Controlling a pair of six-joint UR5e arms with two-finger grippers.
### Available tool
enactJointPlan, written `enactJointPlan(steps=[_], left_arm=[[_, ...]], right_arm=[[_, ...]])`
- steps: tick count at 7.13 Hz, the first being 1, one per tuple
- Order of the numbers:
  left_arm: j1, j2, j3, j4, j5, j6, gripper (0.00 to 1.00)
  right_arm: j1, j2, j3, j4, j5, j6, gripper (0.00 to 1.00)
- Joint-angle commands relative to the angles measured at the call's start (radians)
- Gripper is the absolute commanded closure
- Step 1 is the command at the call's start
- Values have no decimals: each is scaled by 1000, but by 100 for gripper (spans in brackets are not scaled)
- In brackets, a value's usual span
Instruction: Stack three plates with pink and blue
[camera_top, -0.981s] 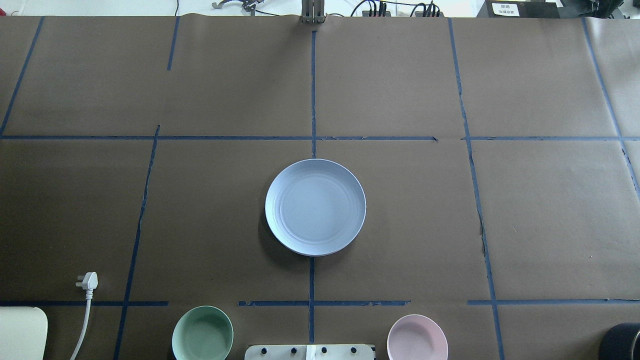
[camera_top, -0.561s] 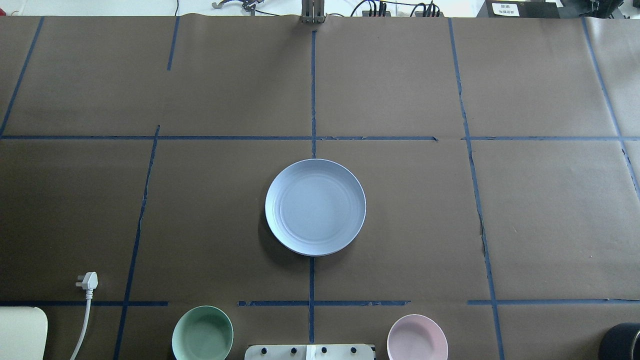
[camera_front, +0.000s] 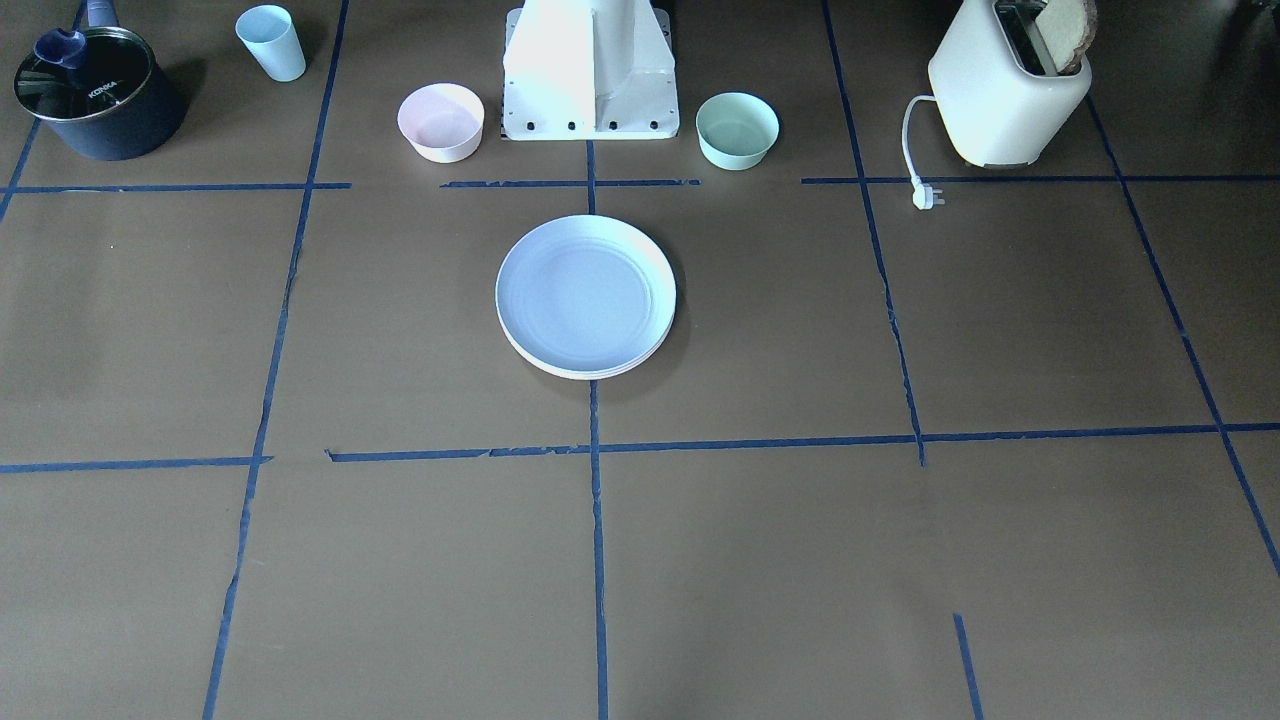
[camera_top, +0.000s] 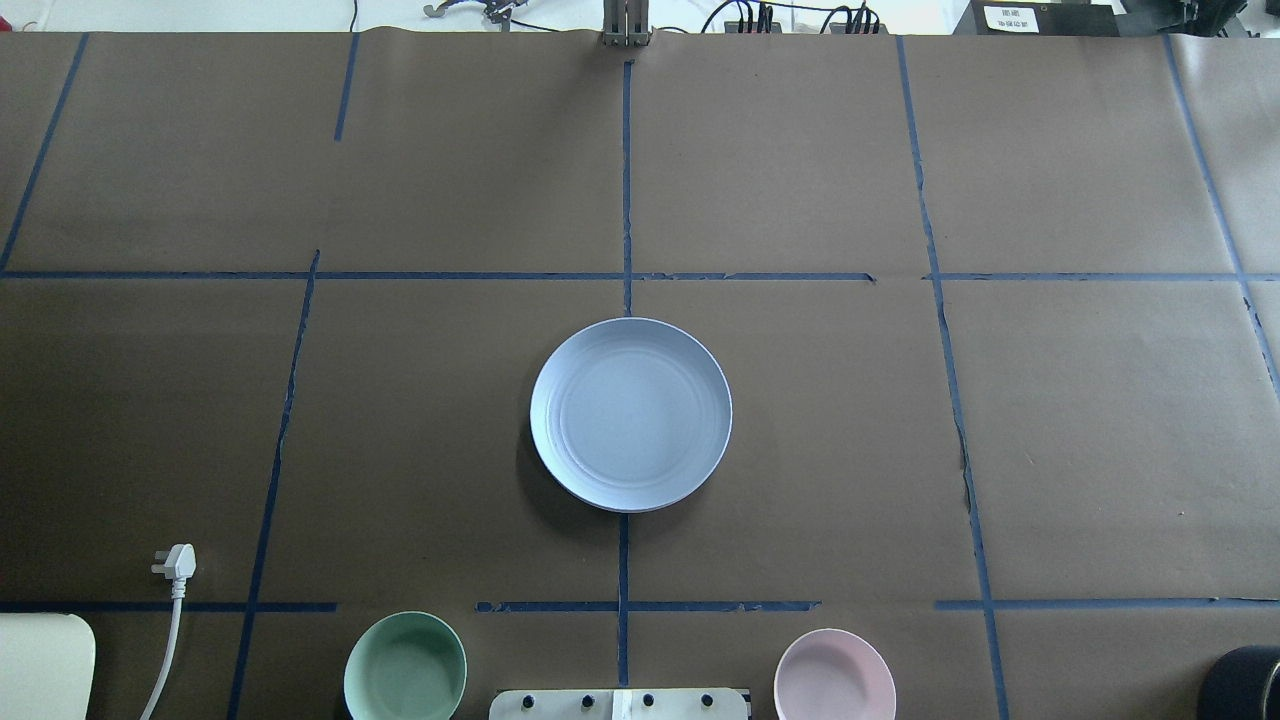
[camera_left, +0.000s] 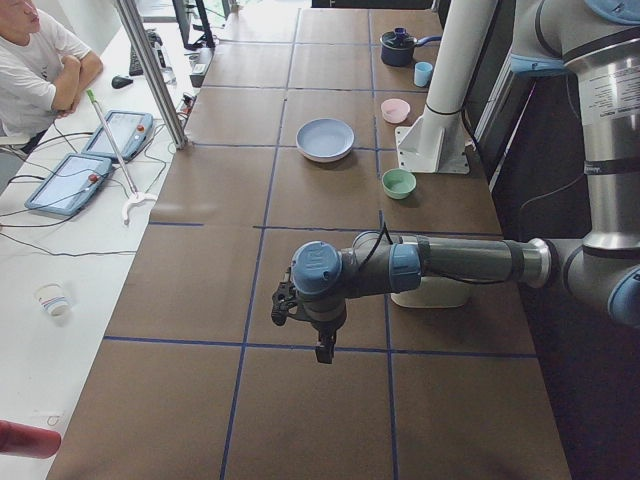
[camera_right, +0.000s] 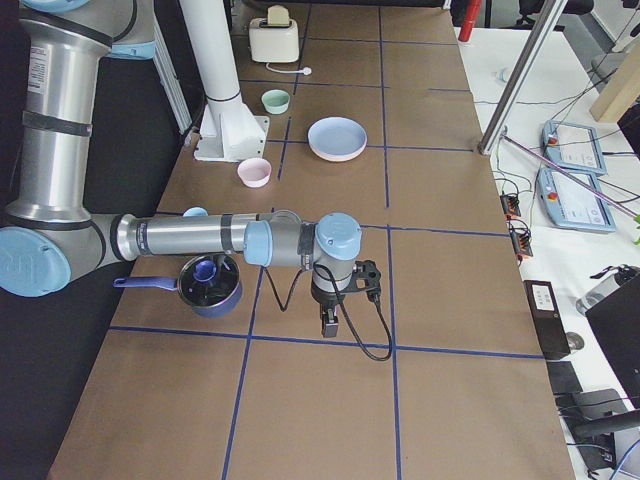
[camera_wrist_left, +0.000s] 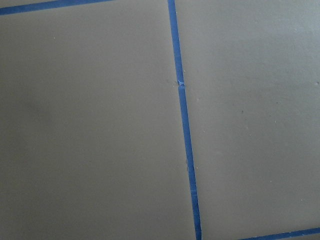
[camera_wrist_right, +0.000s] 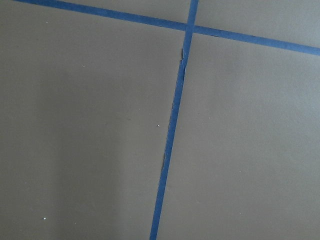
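plate stack (camera_top: 630, 414) sits at middle of desk (camera_top: 880, 450), blue plate (camera_front: 585, 290) on top, paler rims (camera_front: 590, 373) showing beneath; round, so no long axis. left arm (camera_left: 440, 262) and right arm (camera_right: 200, 238) hang over opposite desk ends, stack well apart from both, neither clearly nearer. jaws carry nothing visible; released or clenched, cannot tell. stacking looks done.

Brown paper-covered table (camera_top: 1100, 450), blue tape grid (camera_top: 627, 200), white side bench (camera_left: 100, 290)
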Motion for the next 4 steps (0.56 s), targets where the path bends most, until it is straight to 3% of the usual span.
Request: enactJointPlan(steps=[1,4], left_arm=[[0,-8,-1,0,0,1,0],[0,-8,-5,-2,-1,1,0]], right_arm=[[-1,-1,-1,0,10,-1,0],[-1,-1,-1,0,11,-1,0]])
